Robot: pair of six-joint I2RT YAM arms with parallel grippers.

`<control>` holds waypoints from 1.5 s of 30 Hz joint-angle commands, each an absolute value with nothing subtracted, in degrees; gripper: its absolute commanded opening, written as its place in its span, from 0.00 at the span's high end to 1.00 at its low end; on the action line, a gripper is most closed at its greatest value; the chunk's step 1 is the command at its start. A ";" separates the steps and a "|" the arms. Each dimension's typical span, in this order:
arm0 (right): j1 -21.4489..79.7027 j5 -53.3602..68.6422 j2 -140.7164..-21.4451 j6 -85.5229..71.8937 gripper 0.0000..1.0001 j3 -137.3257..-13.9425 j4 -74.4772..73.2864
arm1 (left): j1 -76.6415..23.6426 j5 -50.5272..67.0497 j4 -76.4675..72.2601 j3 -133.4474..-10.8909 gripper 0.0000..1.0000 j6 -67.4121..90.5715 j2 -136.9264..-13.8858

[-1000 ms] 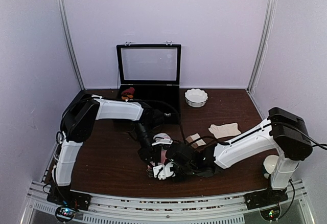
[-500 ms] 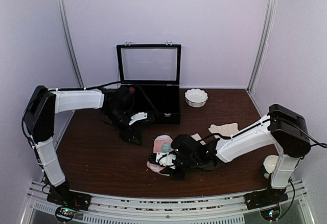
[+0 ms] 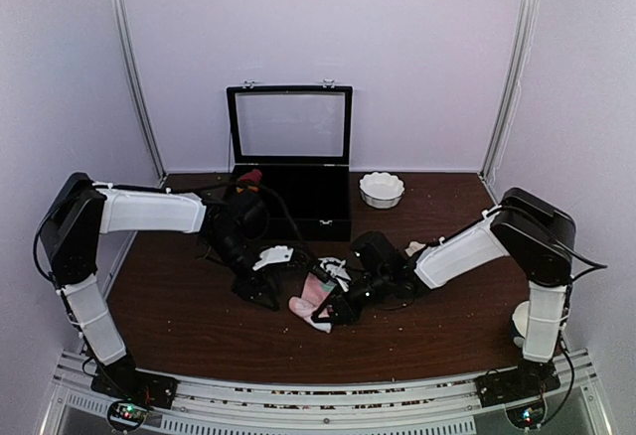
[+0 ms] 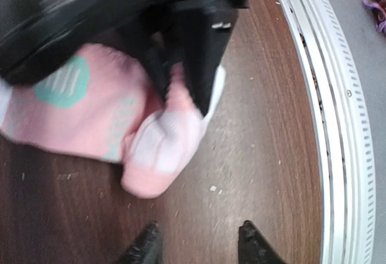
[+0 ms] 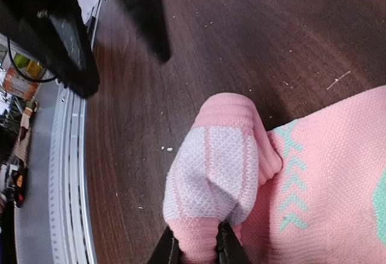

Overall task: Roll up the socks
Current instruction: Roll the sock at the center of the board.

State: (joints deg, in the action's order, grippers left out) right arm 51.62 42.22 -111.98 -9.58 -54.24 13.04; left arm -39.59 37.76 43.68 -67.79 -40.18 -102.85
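Step in hand: starting the roll on the pink sock.

- Pink sock lies on the table, near the front edge, between the two arms. One end is doubled over into a fat lump. The rest trails flat, mint patches up.
- Your right end effector is pinched tight on that lump, with ribbed pink fabric squeezed between the fingers. From above, this end looks lifted a little off the wood. I cannot tell how much.
- Your left end effector is spread and holds nothing. It hovers over bare wood just beside the lump, not touching the fabric.
- Cream sock: only a pale sliver shows behind your right forearm, well apart from the pink one. It appears untouched.

Judgement: early in the task. One fold is made and there is no tight roll yet. The second sock is not started.

Next move calls for:
1. Bring the left end effector onto the flat length of the sock to pin it.
2. Turn the pinched end over toward the flat length while keeping tension.

Risk: with the flat length unpinned, the whole sock may drag along the table rather than wind up.
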 commanded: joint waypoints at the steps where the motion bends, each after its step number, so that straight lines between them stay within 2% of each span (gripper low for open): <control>1: 49.18 45.05 -117.59 -23.14 1.00 -51.20 11.93 | -44.72 32.69 38.54 -68.48 0.62 -41.76 -102.99; 7: 47.44 47.62 -121.35 -26.55 1.00 -53.06 8.99 | -48.25 28.81 40.28 -76.65 0.62 -42.53 -110.49; 18: 46.58 48.78 -121.87 -23.43 1.00 -54.25 7.26 | -49.31 25.82 46.93 -82.81 0.62 -47.35 -118.29; 20: 46.58 48.82 -121.90 -22.42 1.00 -54.72 6.53 | -49.26 25.40 47.83 -83.55 0.68 -47.33 -119.42; 23: 46.58 48.23 -121.36 -21.21 1.00 -54.93 6.08 | -49.31 25.50 50.27 -85.92 0.90 -46.59 -122.02; 24: 46.58 47.51 -120.88 -20.81 0.99 -54.70 6.22 | -49.31 25.82 50.91 -86.33 0.94 -46.19 -122.58; 34: 48.63 38.82 -111.24 -22.63 0.66 -45.04 22.72 | -49.31 30.14 57.10 -89.82 0.96 -38.86 -129.44; 40: 49.84 34.91 -108.87 -23.57 0.54 -42.65 23.04 | -49.09 30.90 58.86 -89.72 0.94 -35.22 -133.60; 43: 50.25 33.20 -107.09 -23.48 0.34 -41.50 20.62 | -49.04 30.30 58.97 -89.30 0.94 -34.92 -134.47; 45: 50.60 32.02 -104.90 -23.43 0.30 -39.57 20.29 | -48.91 30.30 59.10 -89.57 0.94 -34.63 -134.85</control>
